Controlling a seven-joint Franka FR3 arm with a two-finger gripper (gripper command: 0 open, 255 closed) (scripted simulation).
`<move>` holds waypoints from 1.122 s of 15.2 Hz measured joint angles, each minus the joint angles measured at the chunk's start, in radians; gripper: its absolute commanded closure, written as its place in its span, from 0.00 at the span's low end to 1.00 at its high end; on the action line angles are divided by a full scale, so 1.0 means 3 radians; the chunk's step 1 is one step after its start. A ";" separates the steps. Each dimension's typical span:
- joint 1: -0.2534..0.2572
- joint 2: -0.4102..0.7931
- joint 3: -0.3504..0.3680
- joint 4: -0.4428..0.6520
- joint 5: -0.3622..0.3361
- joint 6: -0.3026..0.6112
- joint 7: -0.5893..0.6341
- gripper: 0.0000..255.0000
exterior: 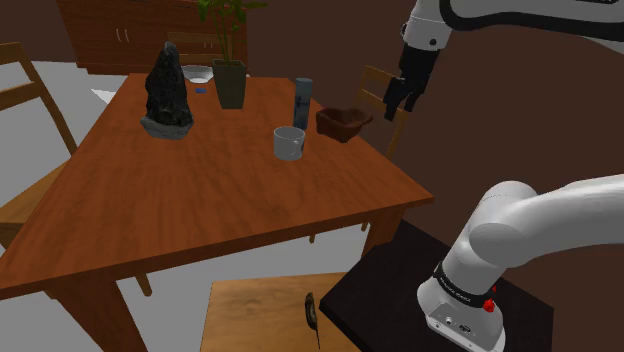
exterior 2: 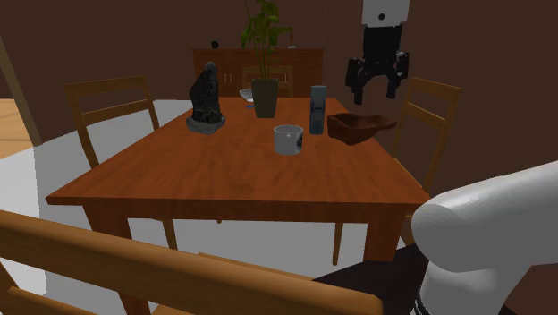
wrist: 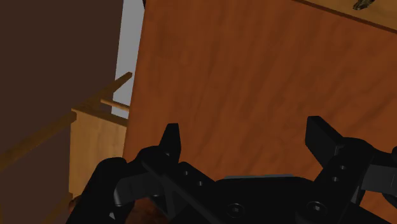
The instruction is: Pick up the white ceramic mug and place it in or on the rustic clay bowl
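The black gripper (exterior: 403, 97) hangs open and empty, up in the air near the dark brown clay bowl (exterior: 343, 123). The pale grey round mug (exterior: 289, 142) stands upright on the brown wooden surface (exterior: 200, 200), just beside the bowl, on the shoulder view's left.

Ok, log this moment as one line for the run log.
mug: upright on table, not grasped | hand: open, empty, raised near bowl | placed: no
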 measured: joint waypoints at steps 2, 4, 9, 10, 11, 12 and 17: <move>0.0005 0.0050 0.0004 0.0006 0.0013 0.0044 0.0013 0.00; 0.0012 0.0190 -0.0018 -0.0005 0.0032 0.0197 0.0016 0.00; 0.0043 0.0794 -0.0072 0.0168 0.0110 0.0644 0.0025 0.00; 0.0049 0.0921 -0.0084 0.0221 0.0128 0.0721 0.0020 0.00; 0.0058 0.1034 -0.0091 0.0249 0.0149 0.0808 0.0023 0.00; 0.0069 0.1146 -0.0092 0.0291 0.0173 0.0882 0.0028 0.00; 0.0106 0.1709 -0.0129 0.0563 0.0291 0.1190 0.0000 0.00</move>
